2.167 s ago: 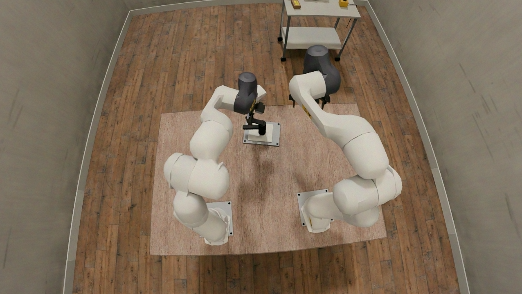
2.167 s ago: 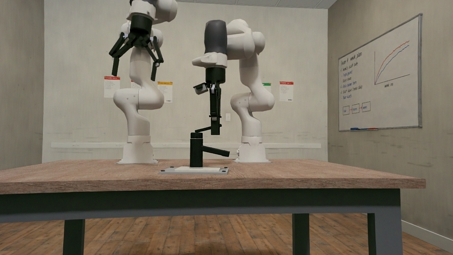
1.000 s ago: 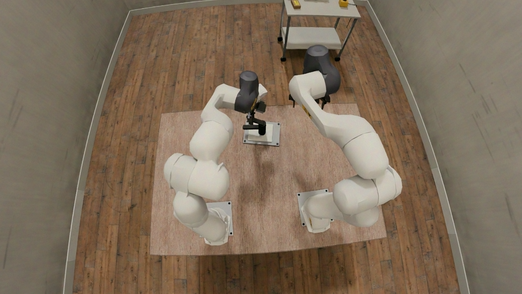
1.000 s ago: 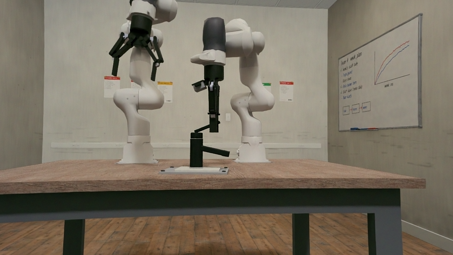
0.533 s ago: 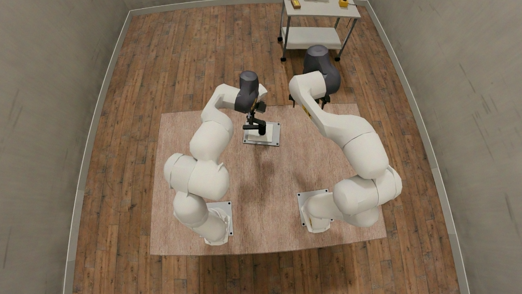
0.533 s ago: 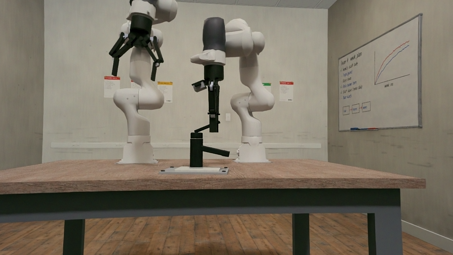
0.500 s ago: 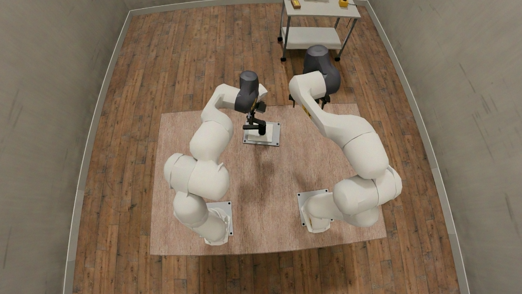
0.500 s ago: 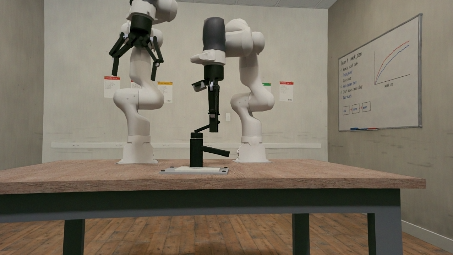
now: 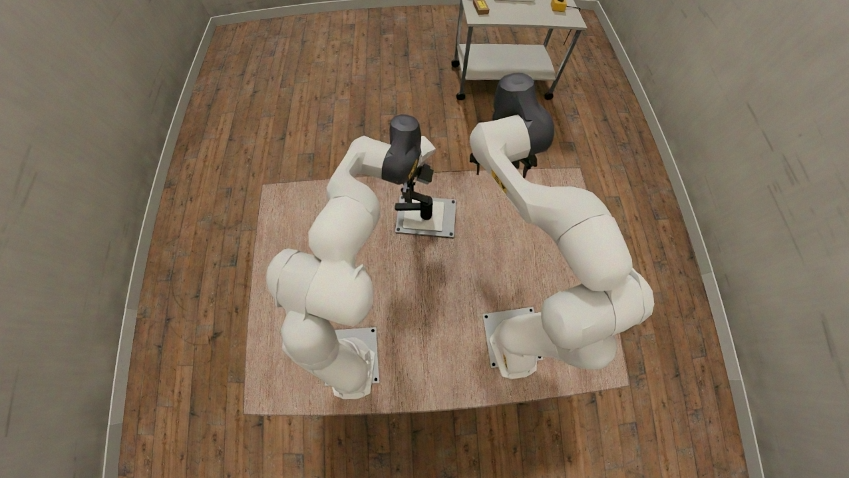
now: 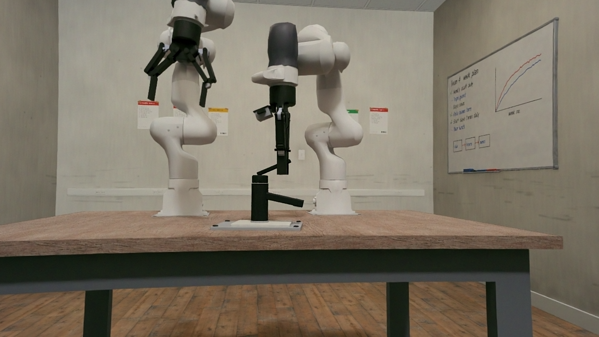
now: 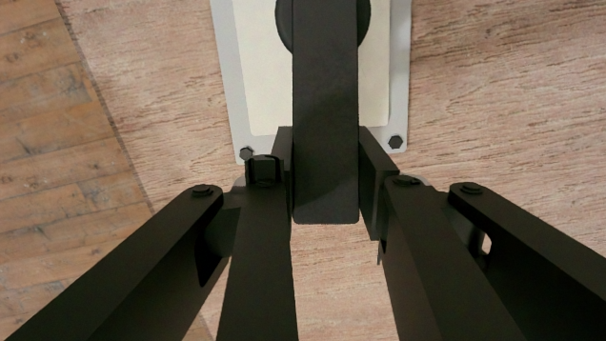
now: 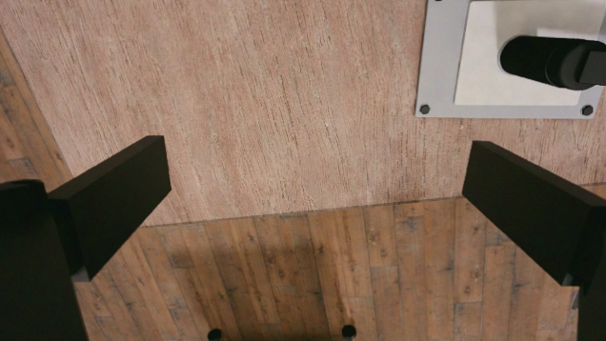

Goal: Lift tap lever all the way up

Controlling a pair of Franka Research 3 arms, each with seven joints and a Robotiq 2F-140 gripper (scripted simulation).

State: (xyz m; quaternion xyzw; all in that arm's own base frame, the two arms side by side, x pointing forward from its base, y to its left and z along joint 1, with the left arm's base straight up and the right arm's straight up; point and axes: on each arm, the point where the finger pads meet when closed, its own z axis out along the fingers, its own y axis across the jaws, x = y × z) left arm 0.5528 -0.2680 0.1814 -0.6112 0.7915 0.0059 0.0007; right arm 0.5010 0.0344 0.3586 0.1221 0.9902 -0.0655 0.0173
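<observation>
a wooden counter [image 9: 451,368] [image 10: 418,234] [image 11: 515,190] [image 12: 267,95] holds the black tap [image 9: 426,211] [image 10: 259,201] [image 12: 526,59].
atop the tap, its lever [image 9: 420,198] [image 10: 267,169] [image 11: 325,119] slants upward lengthwise, toward the spout's side, pinched by the left claw [image 9: 409,197] [image 10: 282,171] [image 11: 321,150]; right claw [image 9: 502,172] [image 10: 178,102] [image 12: 316,167] open.

From where I'm standing, the left gripper [image 9: 408,194] [image 10: 282,166] [image 11: 321,150] has edged up toward eleven o'clock in the exterior view since the earliest pictures. The tap's lever [image 9: 420,198] [image 10: 267,169] [image 11: 325,110] [image 12: 594,68] has tipped a little steeper with it, its free end nearer two o'clock from its pivot, seen from above the other way round I cannot tell.
</observation>
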